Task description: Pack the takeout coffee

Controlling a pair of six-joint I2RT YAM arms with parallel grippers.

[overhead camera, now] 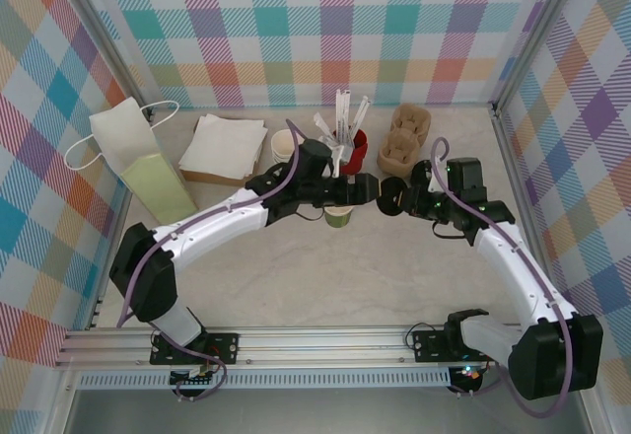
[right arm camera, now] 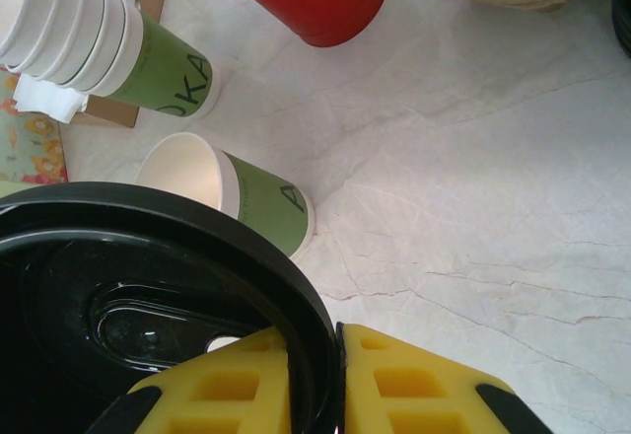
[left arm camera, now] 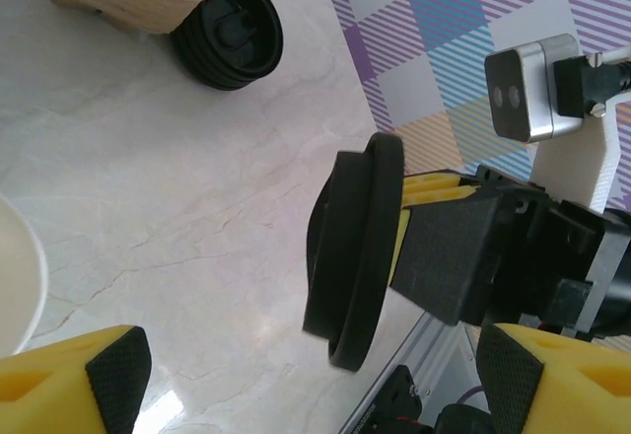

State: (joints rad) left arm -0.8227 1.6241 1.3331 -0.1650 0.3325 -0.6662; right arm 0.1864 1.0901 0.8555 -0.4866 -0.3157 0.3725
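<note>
The takeout coffee's olive-green cup (overhead camera: 338, 216) stands on the table with no lid on it, and its white inside shows in the right wrist view (right arm camera: 251, 202). My right gripper (right arm camera: 340, 355) is shut on the rim of a round black lid (right arm camera: 148, 286), held on edge just right of the cup. In the left wrist view this lid (left arm camera: 357, 247) hangs edge-on between my left gripper's (left arm camera: 311, 385) wide-apart yellow fingers (left arm camera: 79, 380). The left gripper (overhead camera: 367, 189) is open, holds nothing, and faces the right gripper (overhead camera: 396, 200) above the cup.
A red cup (overhead camera: 355, 144) of white stirrers stands behind the grippers, beside brown cup carriers (overhead camera: 404, 138). A stack of black lids (left arm camera: 229, 32) lies by a carrier. Stacked paper cups (right arm camera: 99, 39), napkins (overhead camera: 225, 146) and a paper bag (overhead camera: 138, 158) sit to the left.
</note>
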